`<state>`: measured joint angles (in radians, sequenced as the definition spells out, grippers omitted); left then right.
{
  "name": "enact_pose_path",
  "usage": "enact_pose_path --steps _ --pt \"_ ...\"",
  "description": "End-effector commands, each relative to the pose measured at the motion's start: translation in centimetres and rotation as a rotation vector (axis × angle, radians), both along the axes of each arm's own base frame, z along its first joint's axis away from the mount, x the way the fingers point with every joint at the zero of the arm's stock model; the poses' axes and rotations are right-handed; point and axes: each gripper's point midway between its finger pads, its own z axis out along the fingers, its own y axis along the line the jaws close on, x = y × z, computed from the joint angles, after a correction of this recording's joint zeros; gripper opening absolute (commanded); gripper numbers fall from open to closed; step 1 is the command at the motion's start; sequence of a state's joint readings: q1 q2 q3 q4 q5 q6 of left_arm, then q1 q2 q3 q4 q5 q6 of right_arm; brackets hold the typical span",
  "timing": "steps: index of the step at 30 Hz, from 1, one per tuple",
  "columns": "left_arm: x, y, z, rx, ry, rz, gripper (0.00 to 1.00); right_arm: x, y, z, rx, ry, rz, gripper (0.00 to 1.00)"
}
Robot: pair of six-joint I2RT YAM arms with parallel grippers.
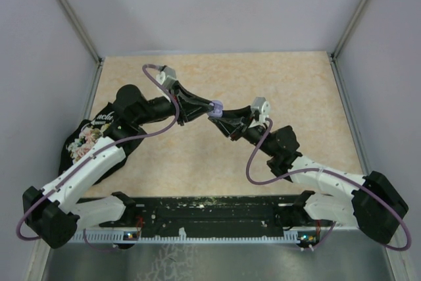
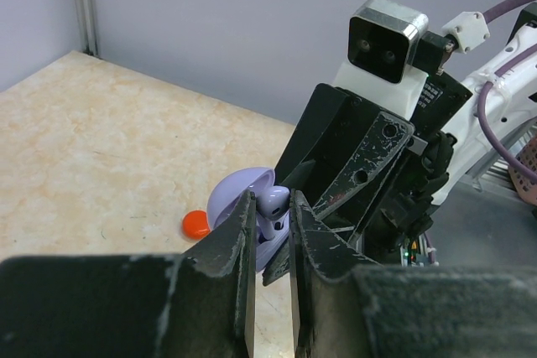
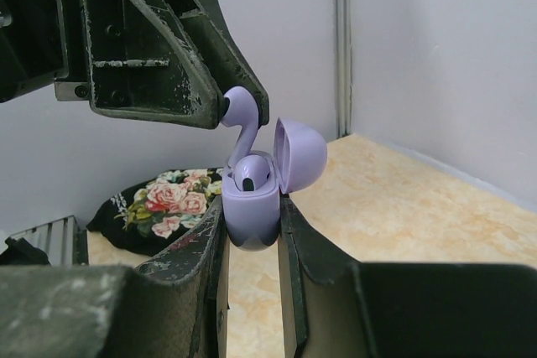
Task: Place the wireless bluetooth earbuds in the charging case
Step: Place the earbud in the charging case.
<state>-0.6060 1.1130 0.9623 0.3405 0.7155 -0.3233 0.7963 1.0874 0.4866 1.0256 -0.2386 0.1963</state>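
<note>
My right gripper (image 3: 251, 205) is shut on a lilac charging case (image 3: 249, 225) and holds it upright in the air, its lid (image 3: 299, 155) open. One lilac earbud (image 3: 251, 172) sits in the case. My left gripper (image 2: 271, 207) is shut on a second lilac earbud (image 2: 274, 201). That earbud (image 3: 242, 115) hangs stem-down at the case's free slot. In the top view the two grippers meet over the table's middle at the case (image 1: 214, 108). A small red piece (image 2: 196, 224) lies on the table below.
A black floral pouch (image 1: 85, 137) lies at the table's left edge; it also shows in the right wrist view (image 3: 168, 199). Grey walls enclose the table on three sides. My right arm's fingers (image 2: 352, 173) fill the left wrist view's middle.
</note>
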Motion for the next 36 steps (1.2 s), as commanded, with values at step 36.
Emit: enact_pose_path --steps 36 --pt "-1.9 0.4 -3.2 0.095 -0.063 -0.044 0.17 -0.5 -1.1 5.4 0.133 -0.093 -0.025 0.0"
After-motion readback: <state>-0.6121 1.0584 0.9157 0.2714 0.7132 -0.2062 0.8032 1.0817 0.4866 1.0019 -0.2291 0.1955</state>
